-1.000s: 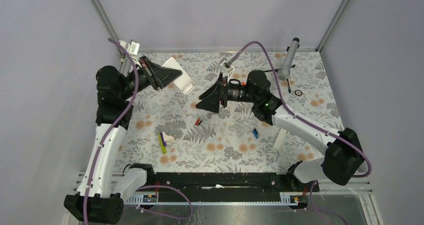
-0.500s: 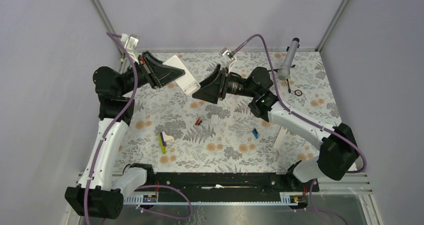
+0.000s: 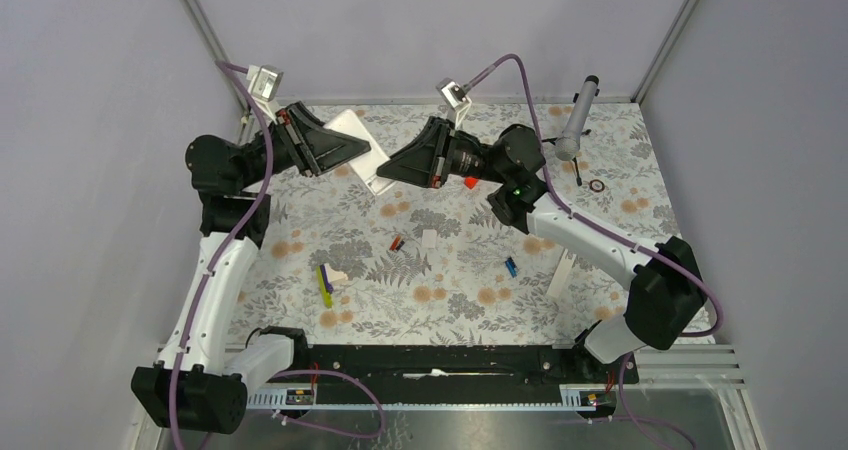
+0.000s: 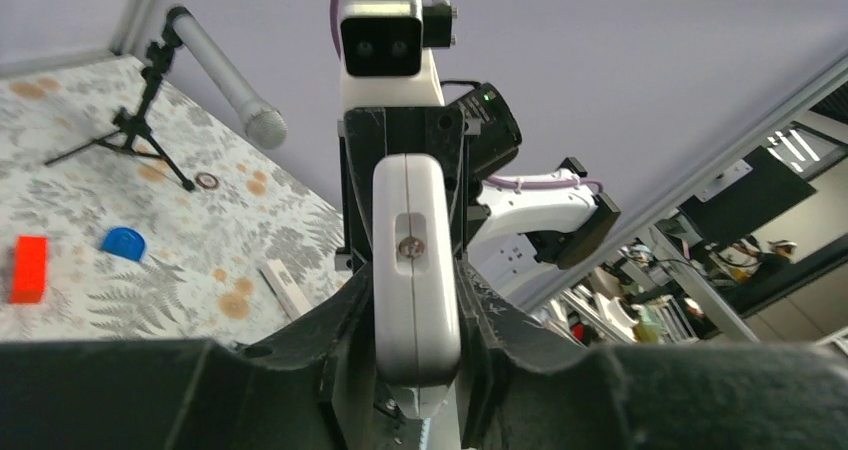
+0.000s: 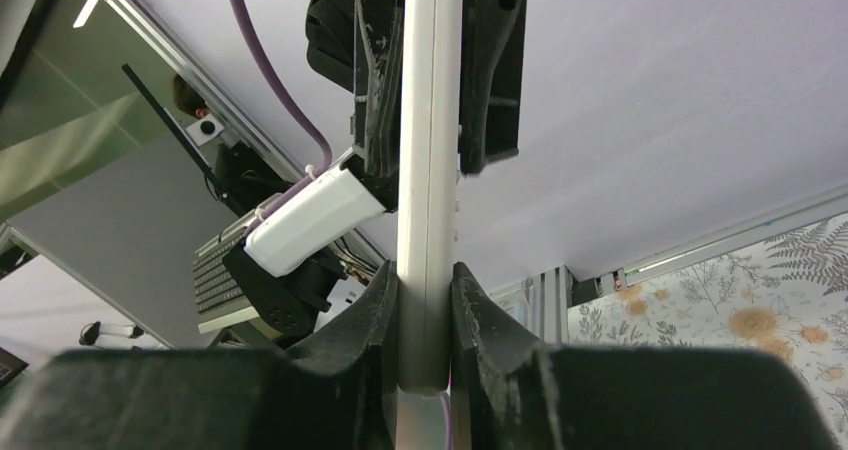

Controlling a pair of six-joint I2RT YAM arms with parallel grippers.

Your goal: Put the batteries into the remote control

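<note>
Two arms rise from a black rail [image 3: 430, 355] at six o'clock in the overhead view. The left arm [image 3: 212, 280] and the right arm [image 3: 590, 245] each have white tubular links between bulky black joint housings. A purple cable [image 4: 530, 183] runs along each arm to a small white camera box [image 3: 265, 78] with two dark lenses. The left hand [image 3: 360, 150] and right hand [image 3: 385, 173] are black wedges. Their matte fingers [image 5: 500, 370] show pale scuffs. A green light [image 3: 516, 191] glows on the right arm.

a lab: aluminium-framed enclosure [image 3: 677, 32], tripod microphone [image 3: 578, 118].
</note>
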